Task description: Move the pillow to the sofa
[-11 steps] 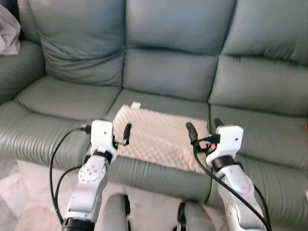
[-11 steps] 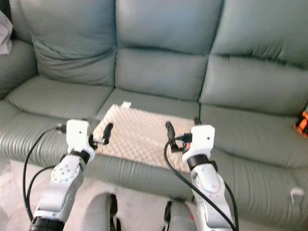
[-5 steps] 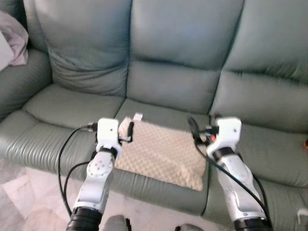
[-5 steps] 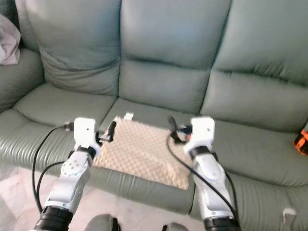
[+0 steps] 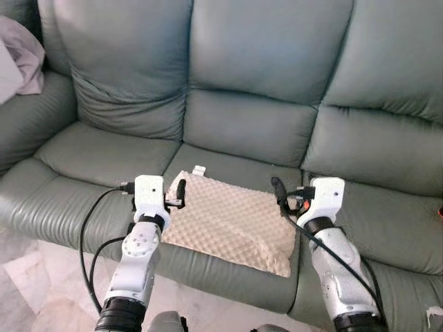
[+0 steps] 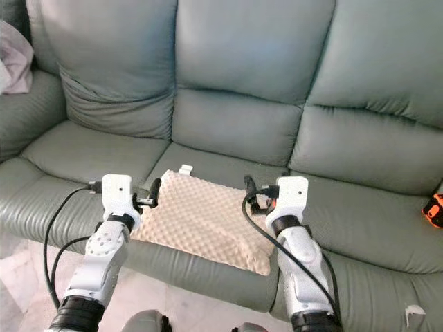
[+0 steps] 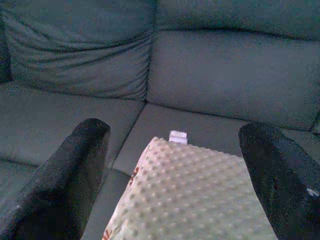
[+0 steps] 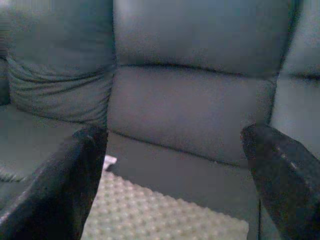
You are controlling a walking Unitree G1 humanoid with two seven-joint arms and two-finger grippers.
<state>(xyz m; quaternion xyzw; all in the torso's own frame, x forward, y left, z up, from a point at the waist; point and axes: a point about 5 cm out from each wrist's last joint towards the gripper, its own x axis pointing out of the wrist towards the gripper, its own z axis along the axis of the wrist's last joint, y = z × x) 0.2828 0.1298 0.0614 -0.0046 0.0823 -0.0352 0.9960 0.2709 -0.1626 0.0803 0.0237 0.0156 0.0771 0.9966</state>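
Both arms have drawn back from the pillow [image 5: 232, 218], which now lies flat on the sofa [image 5: 249, 124], on the middle seat by its front edge. It looks delivered. The left gripper [image 7: 175, 175] and right gripper [image 8: 175, 185] hover just above its side edges, jaws spread, holding nothing.

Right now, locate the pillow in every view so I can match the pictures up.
Left eye view: the pillow lies on the middle sofa seat, low centre, between the left gripper and right gripper.
Right eye view: low centre, slightly left.
Left wrist view: lower middle, between the black fingers.
Right wrist view: bottom edge.
Shared landmark: the small white tag at the pillow's far corner.
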